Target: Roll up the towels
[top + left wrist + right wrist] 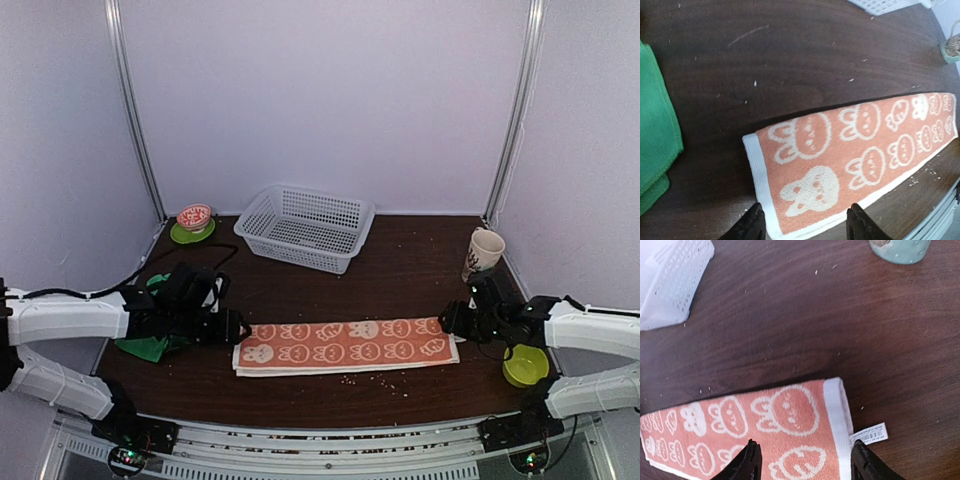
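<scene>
Top view, orange towel (345, 346): lies flat as a long strip across the lower middle of the frame, on the dark table (400, 270).
Top view, green towel (150, 345): at the left edge, partly hidden under the left arm, apart from the orange one.
Top view, left gripper (228, 328): at the strip's left end; the finger gap is too small to tell here.
Top view, right gripper (452, 318): at the strip's right end; the finger gap is likewise unclear.
Top view, other things: a white basket (305, 228) at upper centre, a cup (485, 250) at upper right, a small bowl (194, 218) at upper left and a green bowl (525, 365) at lower right.

Left wrist, orange towel (850, 165): runs from lower centre to the right edge, white border nearest the camera.
Left wrist, left gripper (806, 210): its fingers (752, 225) stand wide at the bottom edge on either side of the towel's end, gripping nothing.
Left wrist, green towel (655, 145): folded at the left edge, well apart from the orange one.

Right wrist, orange towel (765, 425): fills the lower left, with its white border and a printed label (869, 435) at lower right.
Right wrist, right gripper (805, 447): its fingers (747, 462) are spread wide over the towel's end, clamping nothing.
Right wrist, surroundings: the basket (672, 280) at upper left, the cup (900, 250) at the top right.
</scene>
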Robot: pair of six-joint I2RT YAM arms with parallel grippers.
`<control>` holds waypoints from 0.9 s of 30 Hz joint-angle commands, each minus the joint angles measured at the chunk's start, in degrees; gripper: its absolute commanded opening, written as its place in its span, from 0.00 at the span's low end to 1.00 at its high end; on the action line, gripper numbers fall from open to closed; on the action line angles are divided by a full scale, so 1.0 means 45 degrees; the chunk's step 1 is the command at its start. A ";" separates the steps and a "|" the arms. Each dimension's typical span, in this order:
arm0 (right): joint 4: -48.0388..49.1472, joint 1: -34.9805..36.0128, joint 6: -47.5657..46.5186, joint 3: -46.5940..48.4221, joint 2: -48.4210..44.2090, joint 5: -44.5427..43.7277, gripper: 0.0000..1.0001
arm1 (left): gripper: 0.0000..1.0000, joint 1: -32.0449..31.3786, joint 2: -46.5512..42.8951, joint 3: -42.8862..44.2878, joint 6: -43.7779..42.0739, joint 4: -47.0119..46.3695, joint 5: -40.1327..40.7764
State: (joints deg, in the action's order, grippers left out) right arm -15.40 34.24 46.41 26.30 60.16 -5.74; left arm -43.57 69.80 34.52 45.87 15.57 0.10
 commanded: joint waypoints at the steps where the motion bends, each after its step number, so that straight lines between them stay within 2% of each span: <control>1: -0.0818 -0.0964 -0.0607 0.0338 0.0090 0.0487 0.62 | 0.59 -0.0077 -0.1182 0.1206 -0.0474 0.0740 0.0295; 4: -0.1069 -0.1126 -0.0598 0.0306 0.0543 0.1065 0.62 | 0.57 -0.0136 -0.0626 0.1574 -0.0585 -0.0298 -0.0289; 8: -0.0581 -0.1289 -0.0112 -0.0319 0.0477 0.1771 0.62 | 0.53 -0.0384 0.1384 0.2270 -0.0692 -0.1394 -0.0846; 14: -0.0570 -0.1320 0.0709 -0.0974 0.0647 0.2419 0.60 | 0.47 -0.0922 0.3426 0.3207 -0.1018 -0.2020 -0.1147; 20: -0.1238 -0.1318 0.0932 -0.1141 0.1552 0.2322 0.55 | 0.44 -0.1240 0.4274 0.3008 -0.0978 -0.2289 -0.1243; 24: -0.1187 -0.1312 0.1029 -0.1360 0.1753 0.2714 0.44 | 0.42 -0.1436 0.4411 0.2657 -0.0792 -0.2533 -0.1204; 27: -0.1170 -0.1305 0.1086 -0.1402 0.1875 0.2877 0.31 | 0.42 -0.1606 0.4412 0.2546 -0.0701 -0.2562 -0.1112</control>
State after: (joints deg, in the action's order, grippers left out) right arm -15.77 28.51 49.84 22.87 66.02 4.29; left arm -49.76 89.41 47.03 42.37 7.16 -4.89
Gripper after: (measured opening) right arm 0.385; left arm 0.421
